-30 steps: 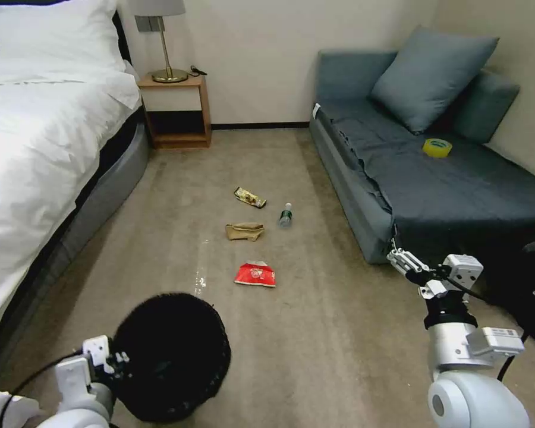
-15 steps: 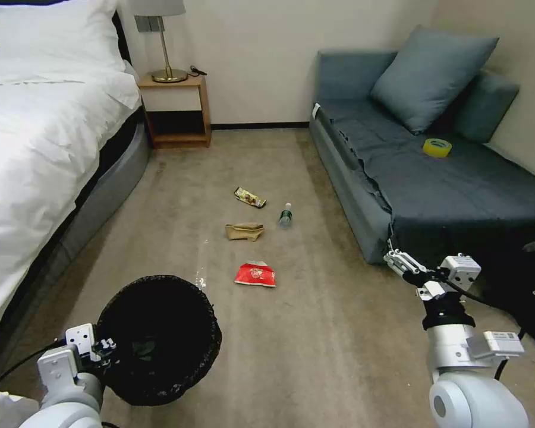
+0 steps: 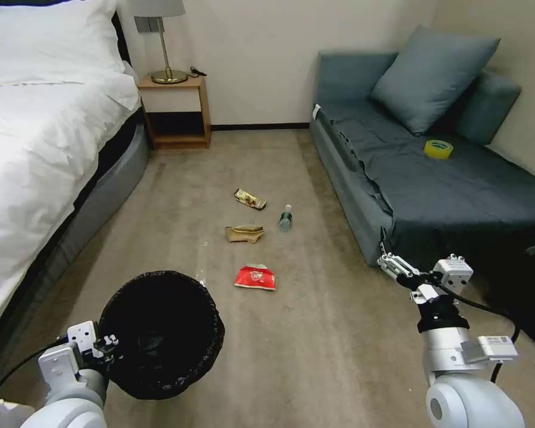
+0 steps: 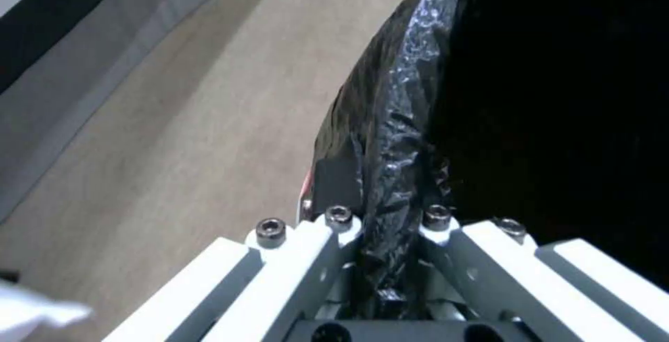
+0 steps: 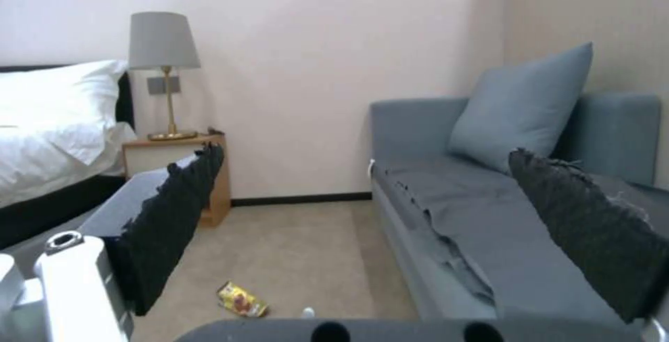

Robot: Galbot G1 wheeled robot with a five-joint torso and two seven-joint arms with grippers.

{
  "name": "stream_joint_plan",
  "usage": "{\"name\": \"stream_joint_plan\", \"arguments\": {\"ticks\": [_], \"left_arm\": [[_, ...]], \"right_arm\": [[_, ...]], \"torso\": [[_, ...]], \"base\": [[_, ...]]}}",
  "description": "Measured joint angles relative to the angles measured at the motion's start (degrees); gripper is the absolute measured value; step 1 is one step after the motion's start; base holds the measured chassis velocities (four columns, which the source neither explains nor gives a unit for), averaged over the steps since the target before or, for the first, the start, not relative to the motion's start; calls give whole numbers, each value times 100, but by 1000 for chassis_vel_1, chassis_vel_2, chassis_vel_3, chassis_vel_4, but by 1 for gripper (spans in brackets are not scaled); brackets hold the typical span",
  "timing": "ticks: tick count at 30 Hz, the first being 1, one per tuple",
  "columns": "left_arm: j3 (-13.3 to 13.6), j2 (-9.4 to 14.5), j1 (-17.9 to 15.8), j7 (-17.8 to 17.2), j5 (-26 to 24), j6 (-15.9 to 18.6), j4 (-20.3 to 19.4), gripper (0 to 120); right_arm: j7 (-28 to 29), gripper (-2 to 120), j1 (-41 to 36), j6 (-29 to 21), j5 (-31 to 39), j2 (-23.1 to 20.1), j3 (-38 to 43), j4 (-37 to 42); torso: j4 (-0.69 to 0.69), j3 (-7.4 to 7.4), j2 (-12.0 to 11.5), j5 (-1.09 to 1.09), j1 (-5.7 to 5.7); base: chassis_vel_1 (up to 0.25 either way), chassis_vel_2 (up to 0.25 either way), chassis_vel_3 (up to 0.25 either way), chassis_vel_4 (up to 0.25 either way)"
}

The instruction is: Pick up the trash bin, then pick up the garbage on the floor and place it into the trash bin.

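While the trash bin (image 3: 160, 333) hangs low at the robot's left, mouth tilted forward, its black liner rim (image 4: 390, 174) is pinched between the closed jaws of the left gripper (image 3: 104, 346). Bin pickup is judged complete. Collection has not begun: all four litter items lie on the carpet (image 3: 315, 333) ahead, well apart from the bin. They are the red snack packet (image 3: 255, 277) nearest, the crumpled brown paper bag (image 3: 244, 233), the small clear bottle (image 3: 286, 218) and the gold-brown candy wrapper (image 3: 249, 198). The left arm is bent close to the body. The right gripper (image 3: 388, 264) is extended forward beside the grey sofa's (image 3: 434, 178) corner, pads spread apart, holding nothing, above floor level.
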Motion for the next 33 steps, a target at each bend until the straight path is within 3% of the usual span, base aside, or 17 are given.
{"name": "stream_joint_plan", "arguments": {"ticks": [25,33], "left_arm": [[-371,-97,-255,48,-164,-46,111,3],[-367,-120,-330,51,-159,-50,162,3]], "right_arm": [[-120,100,-88,71,-120,47,-69,18],[-141,100,-65,71,-124,-22,-82,-22]], "torso": [[1,1,0,1,0],[1,0,0,1,0]], "base": [[-150,154,161,-156],[-146,145,157,-148]]}}
